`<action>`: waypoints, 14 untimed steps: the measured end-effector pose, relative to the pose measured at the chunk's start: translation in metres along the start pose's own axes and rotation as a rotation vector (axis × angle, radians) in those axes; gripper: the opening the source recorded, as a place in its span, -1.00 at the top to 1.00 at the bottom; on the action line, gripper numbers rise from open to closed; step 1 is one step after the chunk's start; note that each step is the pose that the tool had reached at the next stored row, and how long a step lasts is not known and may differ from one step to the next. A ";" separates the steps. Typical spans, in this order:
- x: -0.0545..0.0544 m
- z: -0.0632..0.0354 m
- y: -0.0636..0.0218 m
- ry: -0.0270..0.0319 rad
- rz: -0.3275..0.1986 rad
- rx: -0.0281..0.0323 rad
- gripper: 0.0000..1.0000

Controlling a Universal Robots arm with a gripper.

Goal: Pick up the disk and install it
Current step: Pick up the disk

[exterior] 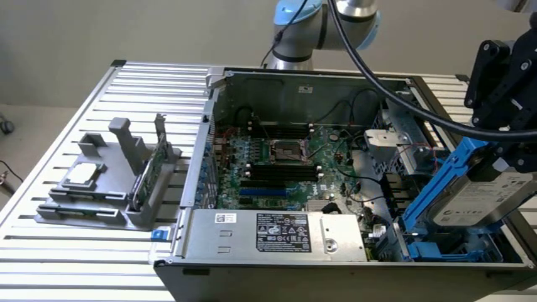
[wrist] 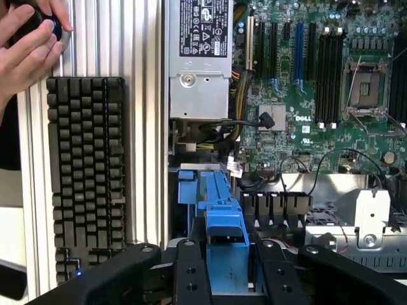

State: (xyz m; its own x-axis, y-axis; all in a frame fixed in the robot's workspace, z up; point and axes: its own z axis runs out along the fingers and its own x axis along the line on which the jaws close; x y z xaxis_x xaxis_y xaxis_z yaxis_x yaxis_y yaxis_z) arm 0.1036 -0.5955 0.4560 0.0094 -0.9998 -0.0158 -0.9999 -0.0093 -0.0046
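Note:
The disk (exterior: 482, 196) is a silver-grey hard drive with a white label and blue plastic rails. It hangs tilted over the front corner of the open computer case (exterior: 336, 267), at the exterior view's right, above a blue drive bay (exterior: 436, 251). My gripper (exterior: 506, 165) comes down on it from above and is shut on the disk. In the wrist view, my gripper (wrist: 232, 274) has its black fingers (wrist: 191, 276) pressed on both sides of the disk's blue rail (wrist: 222, 213), with the bay below.
Inside the case lie a green motherboard (exterior: 281, 167) and a grey power supply (exterior: 277, 233). A grey holder (exterior: 109, 189) with a green card and a small silver chip stands at the exterior view's left. Beside the case are a keyboard (wrist: 86, 171) and a person's hands (wrist: 28, 47).

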 end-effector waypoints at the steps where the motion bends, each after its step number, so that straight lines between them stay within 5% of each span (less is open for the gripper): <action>1: 0.000 0.0005 -0.0001 -0.0006 -0.001 -0.0001 0.35; 14: 0.003 0.0082 -0.0017 -0.0127 -0.001 0.0001 0.35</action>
State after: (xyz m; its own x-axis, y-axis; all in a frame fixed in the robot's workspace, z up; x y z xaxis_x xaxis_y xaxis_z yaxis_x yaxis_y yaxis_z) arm 0.1053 -0.5981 0.4478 0.0108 -0.9995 -0.0285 -0.9999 -0.0107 -0.0047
